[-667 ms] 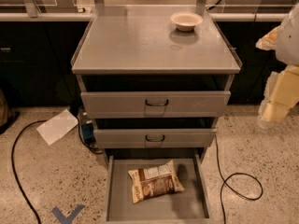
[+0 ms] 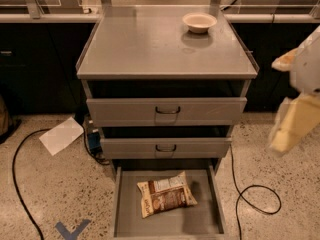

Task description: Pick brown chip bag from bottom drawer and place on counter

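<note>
Right of the cabinet [image 2: 125,111], the gripper [image 2: 292,126] hangs well apart from the brown chip bag [image 2: 166,194], fully open. Risk: clipping the drawer front [image 2: 200,148] above the bottom drawer [image 2: 131,218].

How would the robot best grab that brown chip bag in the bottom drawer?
Probably from straight above, pinching the brown chip bag across its short width: it lies flat, skewed, in the bottom drawer, whose low walls block sideways approaches. The end effector is at far right.
</note>
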`<act>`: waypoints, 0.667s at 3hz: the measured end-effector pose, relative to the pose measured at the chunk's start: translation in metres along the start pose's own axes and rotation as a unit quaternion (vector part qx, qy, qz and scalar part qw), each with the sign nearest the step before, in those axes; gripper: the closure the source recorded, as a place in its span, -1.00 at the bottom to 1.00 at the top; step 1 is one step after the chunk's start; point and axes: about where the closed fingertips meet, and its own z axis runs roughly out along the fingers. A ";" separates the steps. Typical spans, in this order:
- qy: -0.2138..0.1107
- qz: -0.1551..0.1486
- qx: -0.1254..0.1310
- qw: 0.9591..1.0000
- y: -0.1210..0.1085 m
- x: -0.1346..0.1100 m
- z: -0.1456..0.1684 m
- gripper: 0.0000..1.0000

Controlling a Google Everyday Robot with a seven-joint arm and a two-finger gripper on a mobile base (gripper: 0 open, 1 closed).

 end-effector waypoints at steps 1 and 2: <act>0.000 0.014 -0.010 1.000 0.026 0.007 0.049 -1.00; 0.008 0.025 -0.030 0.999 0.050 0.010 0.129 -1.00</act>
